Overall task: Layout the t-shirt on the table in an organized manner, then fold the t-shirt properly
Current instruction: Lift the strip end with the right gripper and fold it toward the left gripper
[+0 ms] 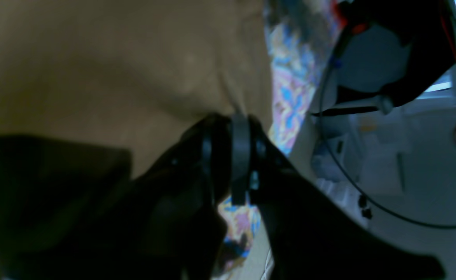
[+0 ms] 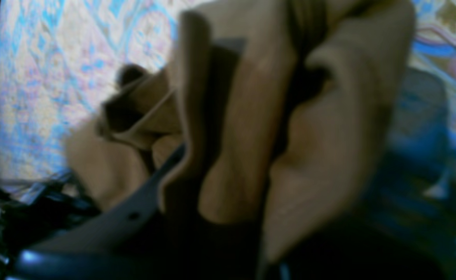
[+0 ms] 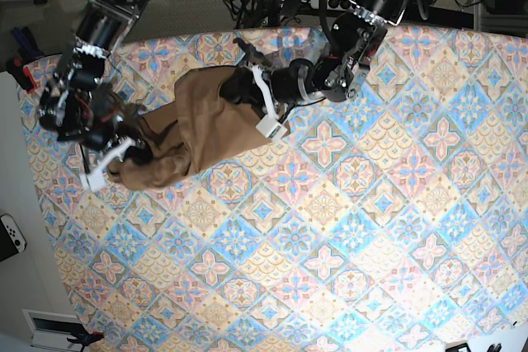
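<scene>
One t-shirt [image 3: 198, 133], two arms, one tabletop [image 3: 346, 237]. No print, label or readable writing visible on the cloth in any view; no containers in view.

T-shirt is tan-brown, bunched in a crumpled mass between the two pincers, held up over the tabletop's far-left part in the base view. Not spread flat: folds and ridges run across it, one end near each pincer.

Left pincer [image 1: 237, 120]: jaws closed together on a small pinch of the t-shirt [image 1: 115, 70] near its edge. Cloth fills the left-wrist view beyond the fingertips; a strip of patterned tabletop [image 1: 290, 89] shows just beside the pincer on the right of that view. In the base view this pincer [image 3: 252, 88] sits at the upper right end of the cloth, black fingers touching the fabric.

Right pincer [image 2: 216, 186]: closed on a thick gathered bundle of the t-shirt [image 2: 321, 147]. Several folds stand up between and around the fingers, one finger [image 2: 107, 225] partly visible under the cloth. Blurred, so exact contact point cannot be told. Tabletop [image 2: 56, 77] pattern shows beyond the bundle. In the base view this pincer [image 3: 115, 158] is at the lower left end of the cloth.

Tabletop cover: repeated diamond floral tiles in blue, pink and cream.
</scene>
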